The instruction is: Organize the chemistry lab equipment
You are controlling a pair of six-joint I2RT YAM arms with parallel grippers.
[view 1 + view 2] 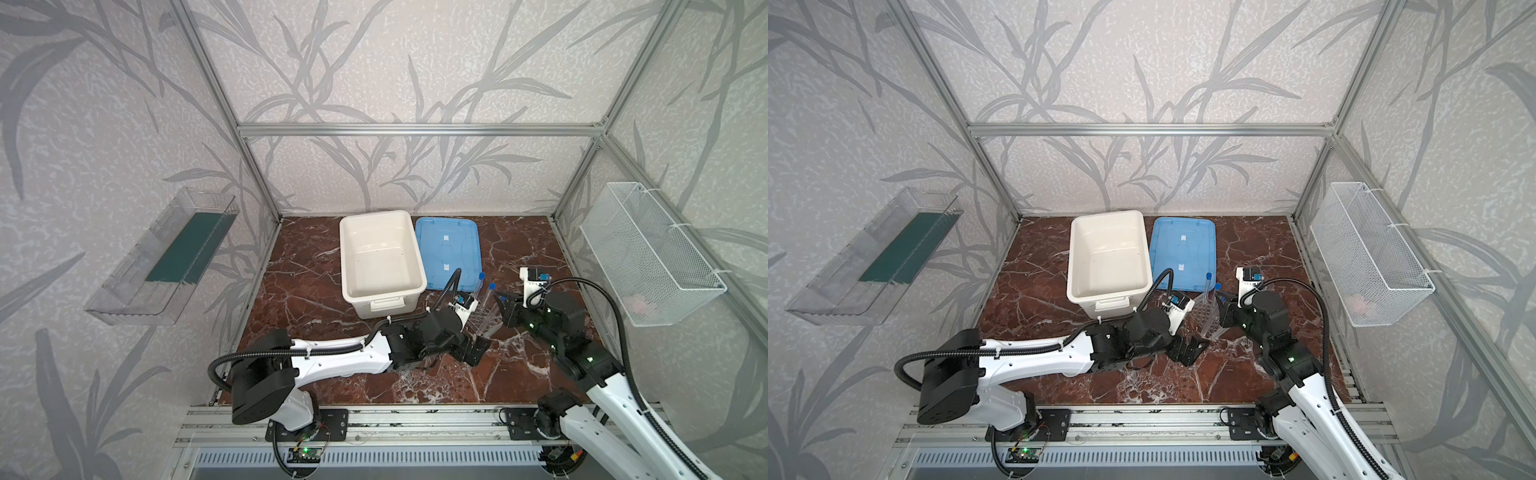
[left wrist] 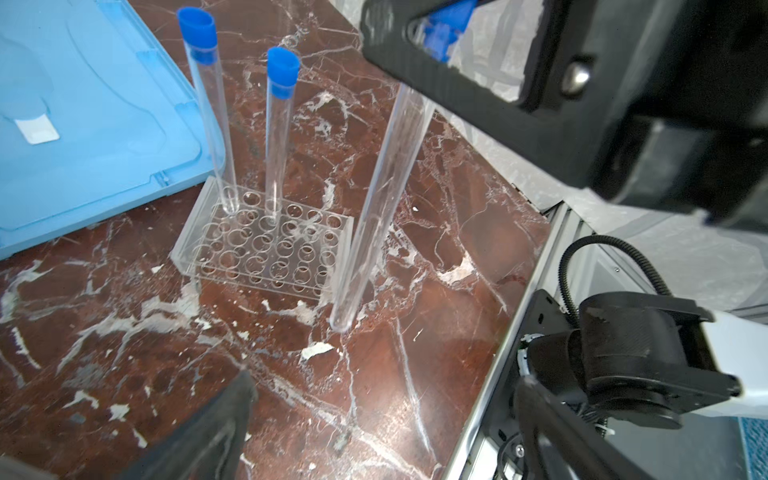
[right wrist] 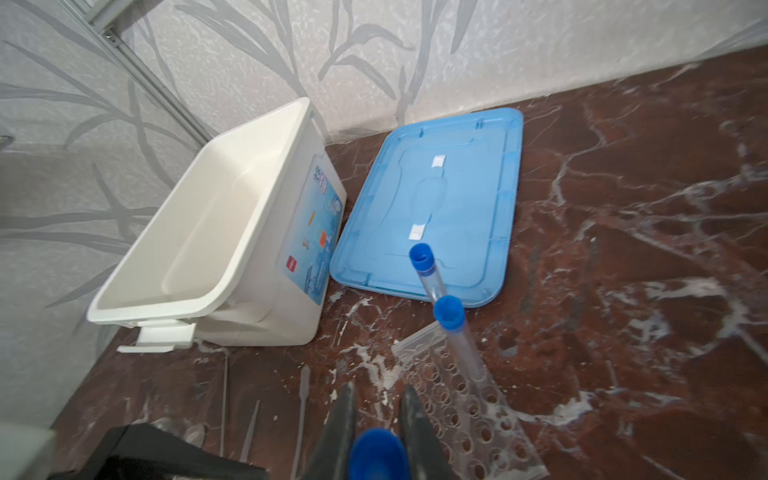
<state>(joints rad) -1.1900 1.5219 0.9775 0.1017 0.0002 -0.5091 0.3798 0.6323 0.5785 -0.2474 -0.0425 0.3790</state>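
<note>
The right claw is seen clamped on the capped end of a third tube, its jaws pinched either side of the blue cap. The tube is hung almost upright, a touch tilted, and its rounded foot is down beside the short end of the clear rack, outside the holes. Whether that foot is touching the bench cannot be told.

Two more blue-capped tubes are already stood in the rack, on the side nearest the blue lid. The taller-looking one is at a corner hole and its neighbour is just beside it, both upright.

The left claw is spread wide and nothing is held in it. It is kept well above the bench, near the rack on the robot's side. In the left wrist view both of its fingers are caught at the bottom edge.

Thin clear rods are laid flat on the bench between the rack and the white tub. The tub is left open at the back, with the lid flat on the bench beside it, and the rack is just off the lid's near corner.
</note>
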